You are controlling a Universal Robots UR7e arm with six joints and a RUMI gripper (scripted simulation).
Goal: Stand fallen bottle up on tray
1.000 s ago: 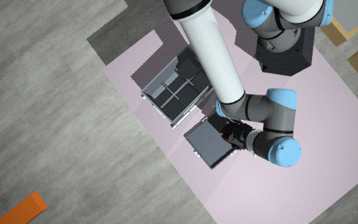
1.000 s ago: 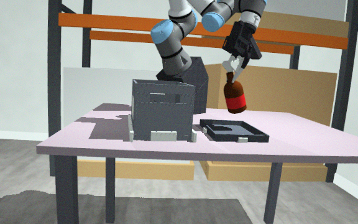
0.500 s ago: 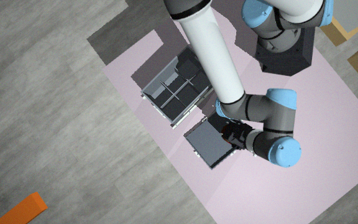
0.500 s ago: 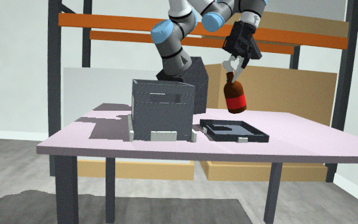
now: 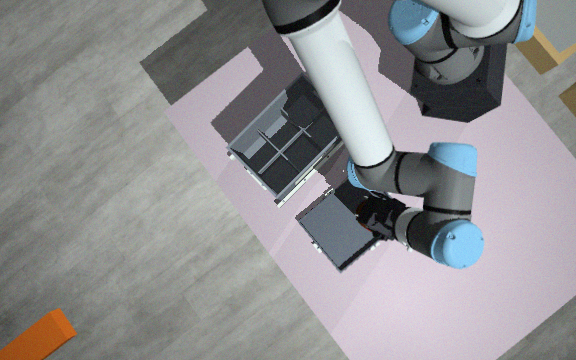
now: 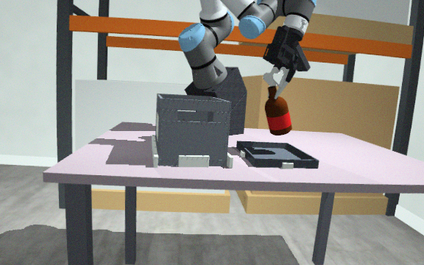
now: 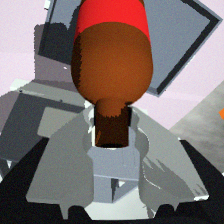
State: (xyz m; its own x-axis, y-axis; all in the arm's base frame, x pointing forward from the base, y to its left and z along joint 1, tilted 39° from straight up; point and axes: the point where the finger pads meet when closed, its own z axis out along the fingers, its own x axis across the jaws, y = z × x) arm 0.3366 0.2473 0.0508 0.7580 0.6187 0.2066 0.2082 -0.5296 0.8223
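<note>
A brown bottle [image 6: 277,113] with a red label hangs neck-up, slightly tilted, in the air above the dark tray [image 6: 276,154]. My gripper [image 6: 276,86] is shut on the bottle's neck. In the wrist view the bottle [image 7: 112,65] hangs below the fingers, with the tray [image 7: 170,45] beneath it. In the overhead view the gripper [image 5: 373,215] is over the tray's right edge [image 5: 338,232] and the bottle is mostly hidden under the wrist.
A dark crate [image 6: 193,129] [image 5: 283,150] with inner dividers stands just left of the tray on the pink table. The robot's base [image 5: 455,85] stands at the table's back. Shelving and cardboard boxes stand behind the table.
</note>
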